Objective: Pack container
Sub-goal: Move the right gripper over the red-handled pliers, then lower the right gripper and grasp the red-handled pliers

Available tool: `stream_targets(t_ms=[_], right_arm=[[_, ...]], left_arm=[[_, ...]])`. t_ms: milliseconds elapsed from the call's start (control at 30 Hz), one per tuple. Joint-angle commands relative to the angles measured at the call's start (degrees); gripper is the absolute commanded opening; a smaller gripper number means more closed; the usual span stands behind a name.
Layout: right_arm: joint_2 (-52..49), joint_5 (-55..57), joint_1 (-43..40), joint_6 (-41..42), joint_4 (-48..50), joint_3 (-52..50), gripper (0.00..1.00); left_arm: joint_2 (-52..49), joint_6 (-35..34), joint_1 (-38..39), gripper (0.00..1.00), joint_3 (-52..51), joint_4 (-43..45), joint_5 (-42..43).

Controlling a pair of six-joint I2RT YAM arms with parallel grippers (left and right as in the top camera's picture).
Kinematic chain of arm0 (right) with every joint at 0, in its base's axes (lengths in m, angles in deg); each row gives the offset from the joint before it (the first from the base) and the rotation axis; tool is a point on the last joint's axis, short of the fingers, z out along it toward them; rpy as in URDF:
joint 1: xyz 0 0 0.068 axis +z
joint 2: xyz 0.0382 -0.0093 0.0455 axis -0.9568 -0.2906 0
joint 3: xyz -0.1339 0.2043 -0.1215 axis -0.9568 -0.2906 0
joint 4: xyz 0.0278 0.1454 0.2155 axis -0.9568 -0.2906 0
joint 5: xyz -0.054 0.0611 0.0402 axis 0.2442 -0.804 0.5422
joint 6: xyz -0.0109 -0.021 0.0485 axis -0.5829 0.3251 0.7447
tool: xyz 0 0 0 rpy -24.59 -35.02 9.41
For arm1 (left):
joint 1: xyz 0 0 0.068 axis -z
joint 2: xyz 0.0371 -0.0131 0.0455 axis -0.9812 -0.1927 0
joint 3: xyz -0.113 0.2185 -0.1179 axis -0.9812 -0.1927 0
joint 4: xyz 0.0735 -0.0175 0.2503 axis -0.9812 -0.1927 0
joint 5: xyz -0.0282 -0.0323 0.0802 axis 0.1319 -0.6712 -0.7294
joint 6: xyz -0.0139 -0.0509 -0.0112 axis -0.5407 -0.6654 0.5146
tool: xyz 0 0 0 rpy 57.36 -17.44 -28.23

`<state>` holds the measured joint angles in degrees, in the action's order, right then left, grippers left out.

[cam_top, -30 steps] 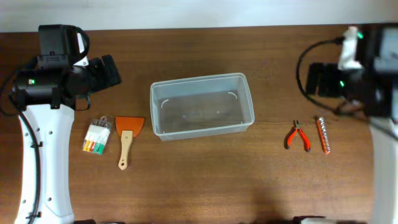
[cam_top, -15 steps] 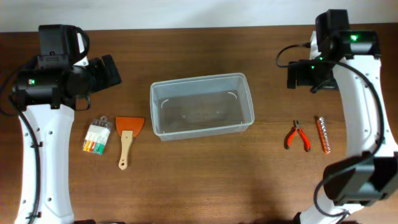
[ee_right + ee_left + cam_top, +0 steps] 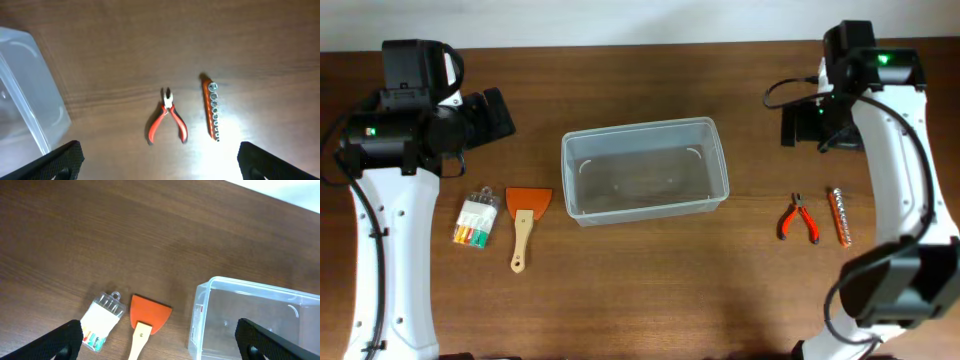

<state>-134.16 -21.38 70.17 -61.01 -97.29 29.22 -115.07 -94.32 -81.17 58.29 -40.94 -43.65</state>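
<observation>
The clear plastic container (image 3: 645,170) sits empty in the middle of the table; it also shows in the left wrist view (image 3: 255,320) and the right wrist view (image 3: 25,95). An orange scraper with a wooden handle (image 3: 525,222) (image 3: 145,325) and a pack of coloured bits (image 3: 475,218) (image 3: 102,320) lie left of it. Red-handled pliers (image 3: 798,220) (image 3: 167,122) and an orange socket rail (image 3: 839,216) (image 3: 212,112) lie right of it. My left gripper (image 3: 160,345) is open, high above the scraper. My right gripper (image 3: 160,165) is open, high above the pliers.
The table is dark wood (image 3: 640,300). A white wall edge runs along the far side (image 3: 640,20). Both white arms stand at the left and right table edges.
The right arm swung in from the right edge and is still moving over the pliers area. The left arm and all the objects have not moved.
</observation>
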Motion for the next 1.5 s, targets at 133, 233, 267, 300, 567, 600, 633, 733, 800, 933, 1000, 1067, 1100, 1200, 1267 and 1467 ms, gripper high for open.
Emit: stream_targets(t_ms=[133,233,267,300,567,600,633,733,800,933,1000,1067,1100,1200,1267,1467], right_arm=[[21.6,0.9,-0.9,0.9,6.0,-12.0,0.99],[30.1,0.9,-1.0,0.9,10.1,-20.8,0.99],[32.0,0.9,-1.2,0.9,11.1,-23.3,0.99],[33.8,0.9,-1.7,0.9,12.2,-26.3,0.99],[33.2,0.8,-8.0,0.9,17.6,-40.3,0.99],[32.0,0.2,-8.6,0.9,18.4,-40.7,0.99],[30.9,-1.0,-9.0,0.9,19.1,-41.0,1.00],[27.7,-3.0,-9.6,0.9,20.9,-41.2,0.92],[26.4,-3.0,-9.3,0.8,22.4,-41.6,0.90],[25.7,-3.6,-8.2,0.5,26.3,-44.0,0.85],[25.7,-4.9,-7.7,-0.6,28.0,-45.9,0.82],[25.7,-5.1,-7.5,-0.6,29.2,-48.1,0.79],[25.7,-5.7,-7.5,-0.6,29.8,-49.2,0.77],[25.7,-6.5,-7.5,0.9,31.0,-52.6,0.77],[25.7,-6.5,-7.5,1.1,32.0,-54.7,0.78],[25.7,-6.5,-7.5,5.2,35.0,-58.8,0.77]], left_arm=[[0.0,0.5,-0.2,0.99,0.3,-0.1,-0.6],[0.0,0.5,-0.2,0.99,0.3,-0.1,-0.6],[0.0,0.5,-0.2,0.99,0.3,-0.1,-0.6],[0.0,0.5,-0.2,0.99,0.3,-0.1,-0.6],[0.0,0.5,-0.2,0.99,0.3,-0.1,-0.6],[0.0,0.5,-0.2,0.99,0.3,-0.1,-0.6],[0.0,0.5,-0.2,0.99,0.3,-0.1,-0.6],[0.0,0.5,-0.2,0.99,0.3,-0.1,-0.6],[0.0,0.5,-0.2,0.99,0.3,-0.1,-0.6],[0.0,0.5,-0.2,0.99,0.3,-0.1,-0.6],[0.0,0.5,-0.2,0.99,0.3,-0.1,-0.6],[0.0,0.5,-0.2,0.99,0.3,-0.1,-0.6],[0.0,0.5,-0.2,0.99,0.3,-0.1,-0.6],[0.0,0.5,-0.2,0.99,0.3,-0.1,-0.6],[0.0,0.5,-0.2,0.99,0.3,-0.1,-0.6],[0.0,0.5,-0.2,0.99,0.3,-0.1,-0.6]])
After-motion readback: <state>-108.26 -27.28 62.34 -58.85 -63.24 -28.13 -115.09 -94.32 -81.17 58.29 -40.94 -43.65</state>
